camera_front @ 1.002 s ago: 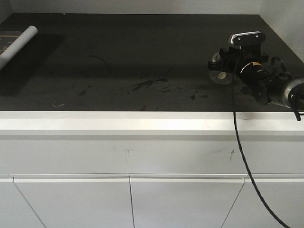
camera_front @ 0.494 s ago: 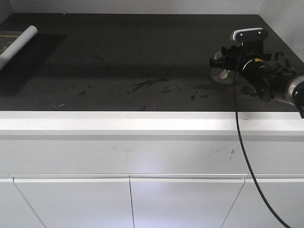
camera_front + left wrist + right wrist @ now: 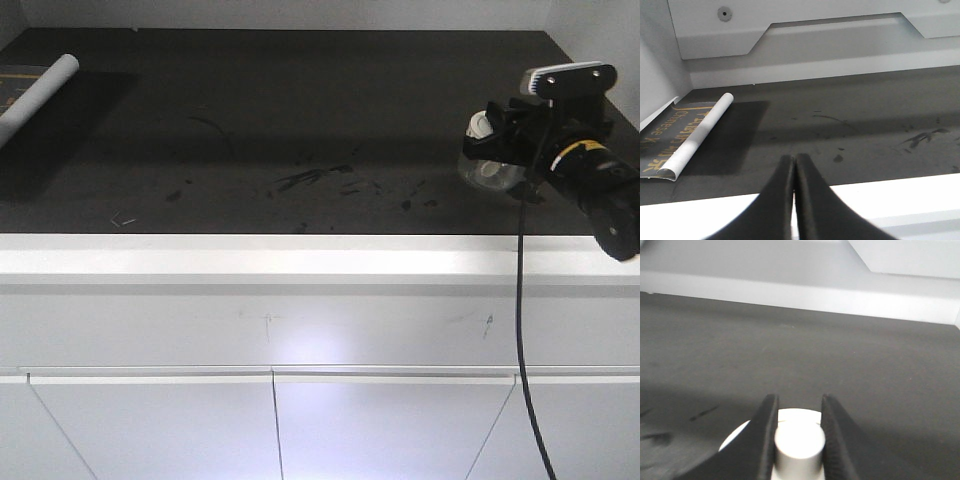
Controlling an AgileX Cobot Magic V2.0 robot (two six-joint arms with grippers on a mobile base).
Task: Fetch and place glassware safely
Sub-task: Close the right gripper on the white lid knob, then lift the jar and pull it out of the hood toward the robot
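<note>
Glassware [image 3: 487, 170] comes first: the squat clear jar is pinched by the knob [image 3: 800, 446] on top of its cream-white lid [image 3: 737, 437]. The two black fingers [image 3: 764, 435] of the right gripper [image 3: 799, 402] clamp that knob from either side, at 6 o'clock in the right wrist view. Taking the knob rather than the glass wall probably spares the fragile body from squeezing, though the jar then hangs only on how firmly its lid sits, which is the risk here. In the front view the jar lies at about 3 o'clock on the dark worktop [image 3: 300, 100], near its front right corner, under the nose of the arm; whether its base touches the surface or hangs just above it cannot be told. A black cable [image 3: 520, 330] drops from that arm toward 6 o'clock, in front of the white cabinet face. The left gripper [image 3: 793, 160] is clenched on nothing, its fingers pressed flat together above the white front edge [image 3: 250, 255] of the counter, apparently parked out of the way. Far off at 10 o'clock lies a long white roll [image 3: 38, 95] on a dark printed sheet [image 3: 662, 145], well apart from the jar, and dark smears [image 3: 312, 177] mark the middle of the worktop.
</note>
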